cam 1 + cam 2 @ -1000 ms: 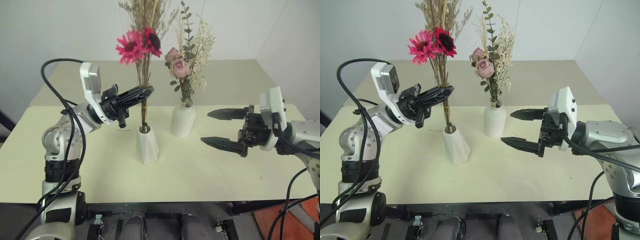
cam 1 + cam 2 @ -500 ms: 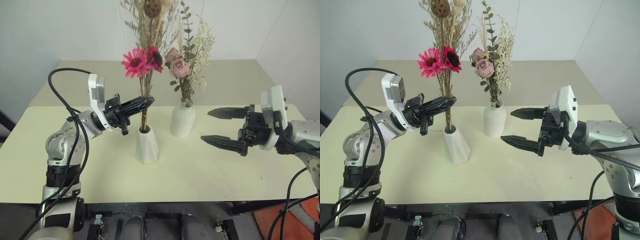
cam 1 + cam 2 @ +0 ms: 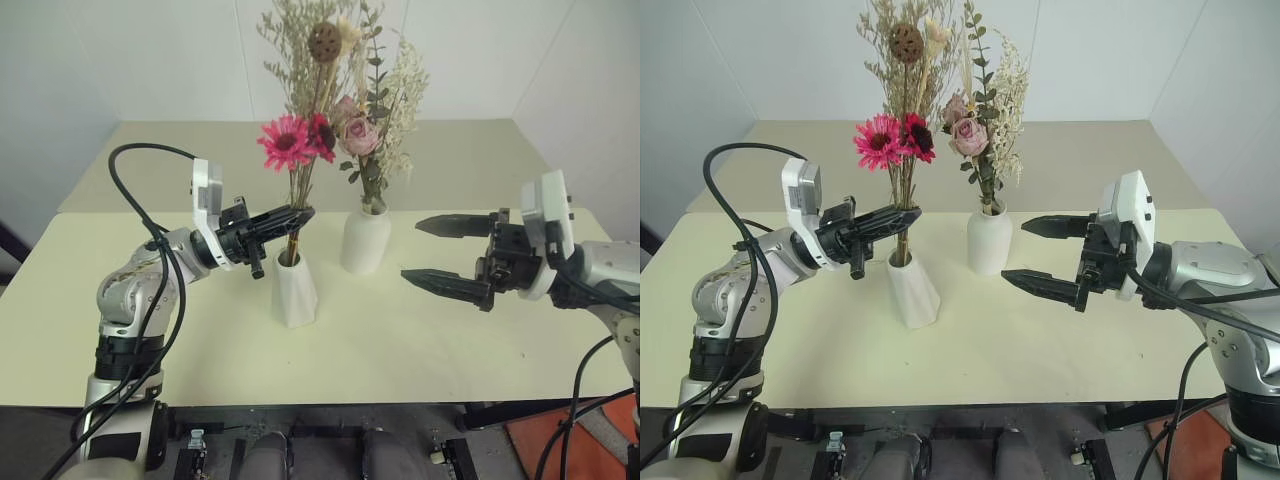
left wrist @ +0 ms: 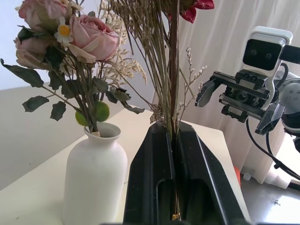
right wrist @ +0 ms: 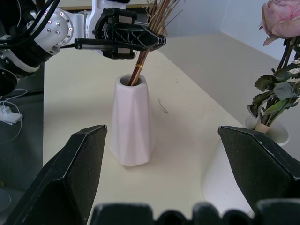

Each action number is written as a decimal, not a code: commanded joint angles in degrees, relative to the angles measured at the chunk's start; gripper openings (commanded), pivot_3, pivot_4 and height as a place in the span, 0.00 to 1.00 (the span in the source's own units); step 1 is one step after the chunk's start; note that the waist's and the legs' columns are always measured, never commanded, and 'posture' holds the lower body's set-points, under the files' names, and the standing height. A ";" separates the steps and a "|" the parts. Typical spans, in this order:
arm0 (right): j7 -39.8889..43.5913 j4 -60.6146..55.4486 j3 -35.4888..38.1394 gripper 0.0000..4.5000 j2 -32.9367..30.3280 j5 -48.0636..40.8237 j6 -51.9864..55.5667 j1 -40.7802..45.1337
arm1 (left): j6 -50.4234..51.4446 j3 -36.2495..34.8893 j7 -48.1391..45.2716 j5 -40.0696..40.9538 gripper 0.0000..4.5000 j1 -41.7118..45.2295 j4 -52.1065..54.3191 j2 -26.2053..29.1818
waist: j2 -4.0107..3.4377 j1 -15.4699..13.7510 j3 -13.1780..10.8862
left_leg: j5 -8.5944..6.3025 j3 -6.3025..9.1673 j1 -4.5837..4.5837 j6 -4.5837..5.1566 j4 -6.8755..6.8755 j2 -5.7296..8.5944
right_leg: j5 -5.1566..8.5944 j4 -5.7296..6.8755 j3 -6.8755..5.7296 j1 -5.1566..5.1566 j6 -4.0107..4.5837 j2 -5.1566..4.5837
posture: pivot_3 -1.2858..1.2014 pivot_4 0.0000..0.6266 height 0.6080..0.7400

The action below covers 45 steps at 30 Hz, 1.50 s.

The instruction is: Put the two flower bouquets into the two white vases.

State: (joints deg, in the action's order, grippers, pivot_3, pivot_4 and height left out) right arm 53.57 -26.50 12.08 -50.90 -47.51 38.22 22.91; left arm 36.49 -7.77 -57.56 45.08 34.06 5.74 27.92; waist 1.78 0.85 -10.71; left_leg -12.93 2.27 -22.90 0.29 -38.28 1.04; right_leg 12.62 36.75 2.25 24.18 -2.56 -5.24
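The magenta daisy bouquet (image 3: 297, 140) with dried brownish sprigs stands upright, its stems reaching down into the mouth of the tapered white vase (image 3: 296, 291). My left gripper (image 3: 305, 212) is shut on those stems just above the vase's rim; the left wrist view shows the stems (image 4: 174, 93) pinched between the black fingers (image 4: 152, 178). The pale pink rose bouquet (image 3: 366, 135) sits in the rounded white vase (image 3: 365, 241), just right of the tapered one. My right gripper (image 3: 411, 252) hovers open and empty to the right of both vases, pointing at them.
Both vases stand mid-way across the cream table (image 3: 400, 350), with bare surface in front of them and on either side. A second table (image 3: 470, 150) lies behind, against white walls. An orange object (image 3: 540, 440) sits on the floor at the lower right.
My left gripper has come down with the magenta bouquet, and its stems have sunk deeper into the tapered vase. The right gripper has stayed still.
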 commanded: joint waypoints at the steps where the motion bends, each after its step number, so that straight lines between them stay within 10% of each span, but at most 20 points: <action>1: -0.44 -1.00 1.76 1.00 0.35 -0.43 -0.97 0.06 | 0.23 -0.30 0.53 0.87 0.00 -0.88 2.79 0.45 | 0.00 -0.03 0.00 | 0.00 0.00 -0.01 0.00 0.00 0.00 | 0.00 0.00 0.00 0.00 0.00 0.00 | 0.52 0.24 1.00; 9: -0.42 -0.98 1.81 1.00 0.18 -0.58 -0.73 0.17 | 0.52 -1.28 2.82 1.55 0.00 -4.87 5.34 0.42 | 0.00 -0.03 0.00 | 0.00 0.00 0.01 0.00 0.00 -0.01 | 0.00 0.00 0.00 0.00 0.00 0.00 | 0.52 0.24 1.00; 25: 0.23 0.02 0.64 1.00 0.40 0.13 -1.01 1.46 | 1.41 -5.09 3.78 4.95 1.00 -6.53 10.34 4.93 | 0.00 0.03 0.00 | 0.00 0.00 0.00 0.00 0.00 -0.01 | 0.00 -0.02 0.00 0.00 0.00 0.00 | 0.52 0.24 1.00; 35: 0.56 0.43 -0.08 1.00 0.80 0.74 -1.26 1.33 | 3.01 -9.50 -0.85 4.38 1.00 -19.73 15.30 18.45 | -0.01 -0.10 0.00 | -0.01 -0.03 0.05 0.02 0.01 -0.05 | 0.00 -0.01 0.01 -0.02 0.00 0.02 | 0.52 0.24 1.00; 45: 2.10 2.29 -1.25 1.00 0.89 1.73 -1.34 3.24 | 0.90 -11.00 -1.05 3.02 1.00 -23.11 16.25 19.70 | -0.01 0.01 0.00 | -0.01 -0.03 0.02 0.01 0.02 -0.05 | 0.01 -0.05 0.01 0.01 0.01 0.01 | 0.52 0.24 1.00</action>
State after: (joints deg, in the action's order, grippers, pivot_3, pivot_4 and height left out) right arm 55.08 -23.81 9.80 -49.90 -45.78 38.07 25.07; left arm 38.78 -16.79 -57.92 47.49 11.06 20.35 46.77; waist 1.78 0.86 -10.71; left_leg -12.94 2.24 -22.88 0.30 -38.26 0.98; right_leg 12.63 36.70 2.26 24.20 -2.55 -5.22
